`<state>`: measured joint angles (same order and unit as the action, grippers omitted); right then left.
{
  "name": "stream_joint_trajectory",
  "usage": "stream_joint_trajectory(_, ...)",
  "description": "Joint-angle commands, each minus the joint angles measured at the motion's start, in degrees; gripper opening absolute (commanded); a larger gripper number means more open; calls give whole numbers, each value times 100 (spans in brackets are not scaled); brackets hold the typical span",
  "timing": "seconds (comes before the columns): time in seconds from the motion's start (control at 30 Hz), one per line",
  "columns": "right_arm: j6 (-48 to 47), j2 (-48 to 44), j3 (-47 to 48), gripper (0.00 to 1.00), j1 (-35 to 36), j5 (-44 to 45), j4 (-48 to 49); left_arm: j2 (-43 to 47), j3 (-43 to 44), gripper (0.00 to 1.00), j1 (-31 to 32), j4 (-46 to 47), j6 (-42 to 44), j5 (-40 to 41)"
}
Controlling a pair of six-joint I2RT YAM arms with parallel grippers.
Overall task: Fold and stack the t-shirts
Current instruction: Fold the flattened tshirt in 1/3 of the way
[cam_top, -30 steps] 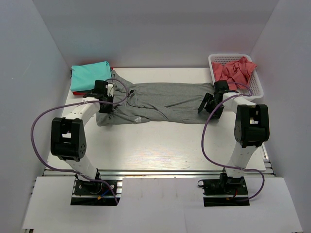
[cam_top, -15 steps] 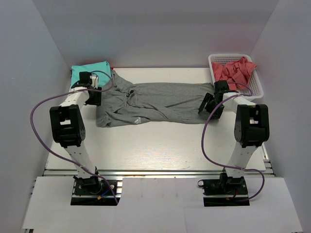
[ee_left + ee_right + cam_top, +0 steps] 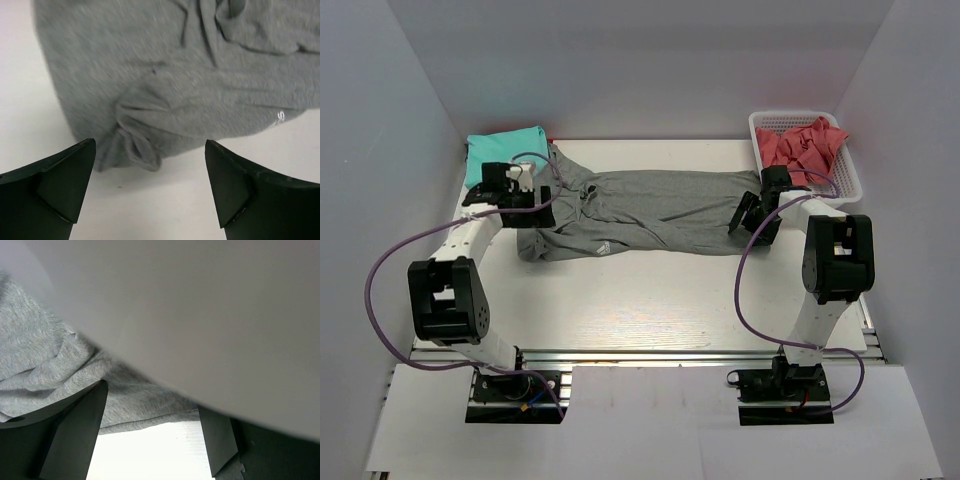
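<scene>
Just now: the left claw (image 3: 149, 175) has let go and swung open. A second back it sat closed low on the left part of the grey t-shirt (image 3: 650, 210); it then drew off toward the far-left corner and has come back over the shirt's left end.
Left claw now: jaws spread wide with nothing between them, poised above a bunched sleeve (image 3: 132, 145) at the shirt's edge, clear of the cloth.
Right claw (image 3: 752, 215): it has not budged over that second. Its jaws stand apart at the shirt's right end, and its own camera shows bare tabletop (image 3: 650, 290) between them with the hem just beyond (I see no cloth pinched there).
Grey t-shirt: stretched left to right across the middle of the tabletop, rumpled along the far-left shoulder, with its small white mark (image 3: 603, 244) near the front edge.
What it means: the pull on the left side looks finished and the shirt lies laid out but not folded. I'd guess a fresh grasp on that loose sleeve comes next, so this shirt's fold has hardly begun.
Stack: a folded teal t-shirt (image 3: 500, 152) lies at the far left, just beside the grey one, on top of something red.
Basket (image 3: 850, 175): white mesh, at the far-right corner, just beyond the right claw.
In the basket: a coral-pink t-shirt (image 3: 805, 145), crumpled in a heap and not yet folded (whether there is more under it I cannot tell).
</scene>
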<state>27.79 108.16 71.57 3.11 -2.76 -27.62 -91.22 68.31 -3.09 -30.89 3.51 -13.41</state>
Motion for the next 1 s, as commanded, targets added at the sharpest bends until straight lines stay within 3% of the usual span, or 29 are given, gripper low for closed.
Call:
stream_joint_trajectory(0.0,-151,65,-56,78,-74,101,-244,60,-423,100,168,-13,-464,-276)
stream_joint_trajectory(0.23,-169,39,-38,78,-74,48,-235,193,-758,82,292,57,-545,278)
stream_joint_trajectory(0.33,-169,56,-82,78,-74,4,-244,-149,-705,67,292,57,-492,277)
stream_joint_trajectory(0.37,-169,47,-82,78,-83,21,-244,-255,-653,53,292,57,-491,364)
stream_joint_trajectory(0.53,-151,48,-73,78,-74,48,-253,-511,-600,17,169,5,-430,707)
stream_joint_trajectory(0.57,-169,73,-47,78,-83,57,-270,-511,-548,1,169,-65,-430,943)
stream_joint_trajectory(0.77,-169,83,-20,78,-74,83,-306,-29,-284,0,169,-425,-614,2086)
stream_joint_trajectory(0.97,-186,74,-38,78,-92,109,-332,421,-354,0,169,-487,-667,2430)
